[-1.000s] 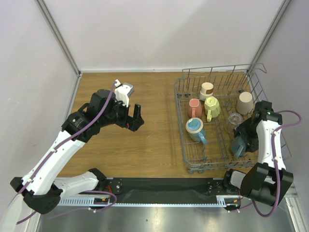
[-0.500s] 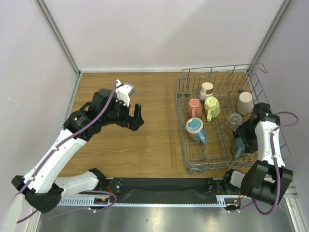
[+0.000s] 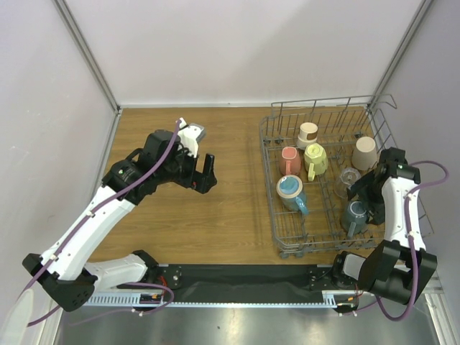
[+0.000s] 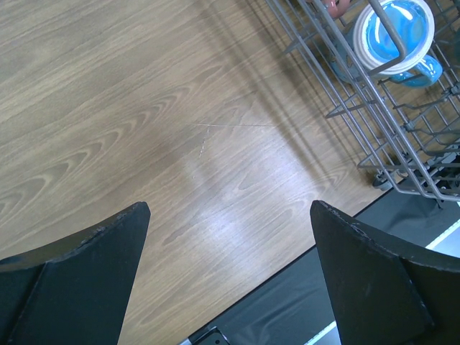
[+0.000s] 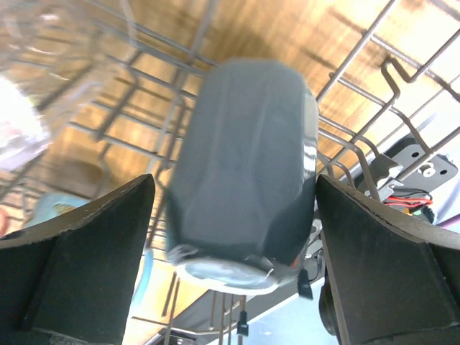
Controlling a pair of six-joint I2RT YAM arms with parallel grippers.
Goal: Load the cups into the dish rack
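Wood-grain bench [image 3: 230, 144] with pale walls on 3 sides, and the grey wire dish rack [image 3: 323, 115] sits on its right half, pretty much in front of the right arm. From the top view you can count 7 cups and all of them are inside the rack: a pink cup [image 3: 290, 160] and a yellow-cream mug [image 3: 315, 158] side by side in the middle, a small cream cup [image 3: 307, 134] just behind them, a blue mug [image 3: 290, 190] nearer the front left, a beige cup [image 3: 364, 152] at the back right, a clear glass [image 3: 348, 178] in front of that, and the grey-blue cup [image 3: 355, 214] at the front right corner. The right pincer [image 5: 233, 183] is down in that corner with its fingers spread apart on either side of the grey-blue cup. The wrist view is kinda blurry, but there's a visible gap on 1 side, and the other finger is right up against the cup or just beside it, can't tell which. That cup rests on the rack wires. The left pincer [image 4: 230, 208] is wide apart too, holding nothing, hanging over bare wood to the left of the rack, with the blue mug visible through the wires at the top right of its wrist view.
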